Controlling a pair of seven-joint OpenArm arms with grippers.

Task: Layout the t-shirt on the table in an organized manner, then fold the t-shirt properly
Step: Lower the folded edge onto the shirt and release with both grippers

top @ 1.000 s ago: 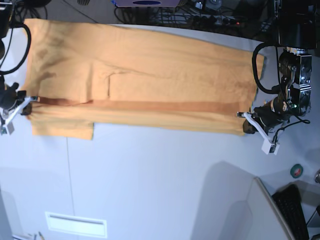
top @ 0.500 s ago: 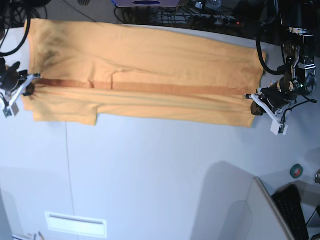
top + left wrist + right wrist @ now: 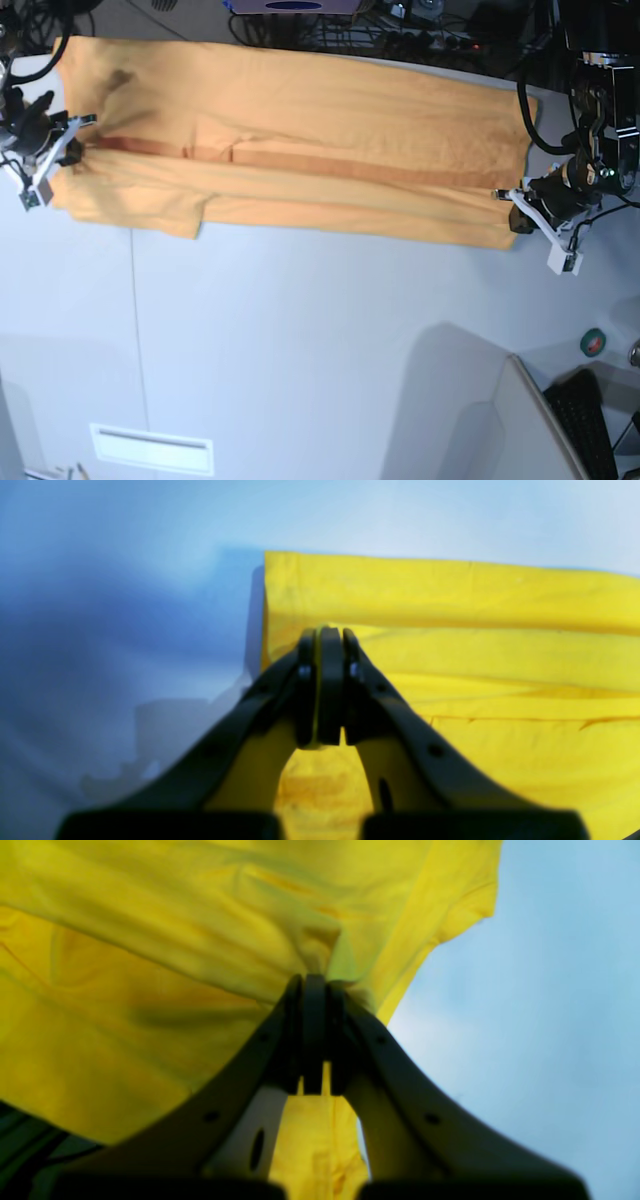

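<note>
The light orange t-shirt [image 3: 300, 130] lies stretched across the far part of the table [image 3: 320, 340], folded lengthwise with a darker band along the fold. At the right end of the shirt in the base view, my left gripper [image 3: 512, 205] is shut on it. The left wrist view shows its fingertips [image 3: 322, 635] pinching the fabric [image 3: 475, 655] at an edge. My right gripper [image 3: 72, 140] is shut on the shirt's left end. In the right wrist view its tips [image 3: 312, 982] bite bunched cloth [image 3: 150, 965], which hangs raised around them.
A thin dark seam [image 3: 138, 330] runs down the tabletop on the left. A white rectangular label [image 3: 152, 449] lies near the front edge. A green round object [image 3: 593, 342] and a black keyboard [image 3: 590, 425] sit at the right front. Cables [image 3: 420, 30] crowd the far edge.
Both grippers have moved toward the far edge of the table, pulling the shirt with them. The shirt's near edge now lies farther back.
</note>
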